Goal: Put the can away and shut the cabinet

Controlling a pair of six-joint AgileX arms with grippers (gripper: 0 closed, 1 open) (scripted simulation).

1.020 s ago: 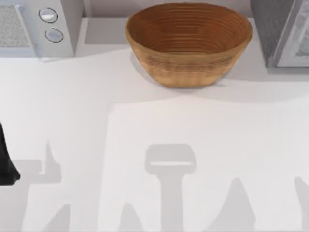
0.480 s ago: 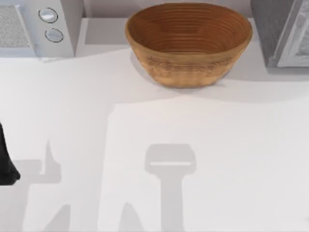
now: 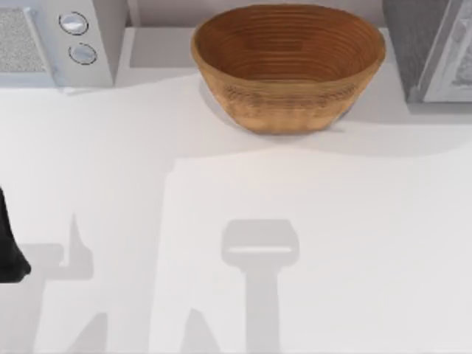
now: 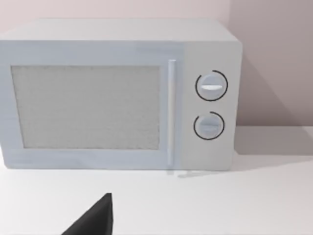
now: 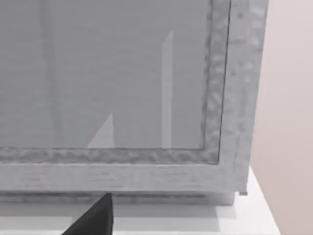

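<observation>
Our left tool point(image 3: 9, 251) sat parked at the left edge of the worktop point(image 3: 221, 184). On the right, an arm's shadow had slid off the worktop, and our right tool point(image 5: 95, 218) faced the cabinet point(image 3: 435, 51) door closely. We could not tell either tool's state. We judged the can already stowed inside.

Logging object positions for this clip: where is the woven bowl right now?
In the top view the woven bowl stands at the table's far edge, about midway across, between the microwave at the far left and the grey cabinet at the far right.
</observation>
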